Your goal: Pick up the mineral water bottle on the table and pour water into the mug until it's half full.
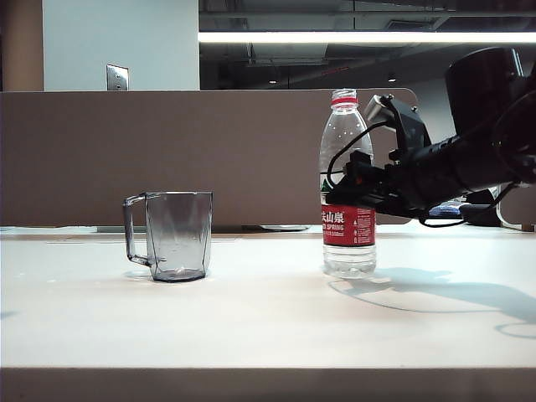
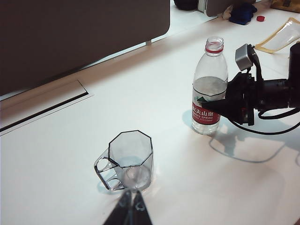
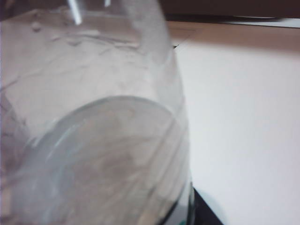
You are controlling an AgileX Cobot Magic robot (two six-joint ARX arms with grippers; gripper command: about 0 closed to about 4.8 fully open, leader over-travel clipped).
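Note:
The mineral water bottle stands upright and uncapped on the white table, roughly half full of water. From the right, my right gripper reaches level, its fingers set on both sides of the bottle just above the red label. The right wrist view is filled by the bottle wall, with one black finger pressed against its edge. To the left, well apart from the bottle, sits the empty smoky-grey mug, handle facing left. My left gripper hovers shut high above the table, well away from the mug.
A brown partition runs along the table's back edge, with a cable slot in front of it. Beyond the bottle lie a blue cloth, a small red cap and a clear yellow-edged bag.

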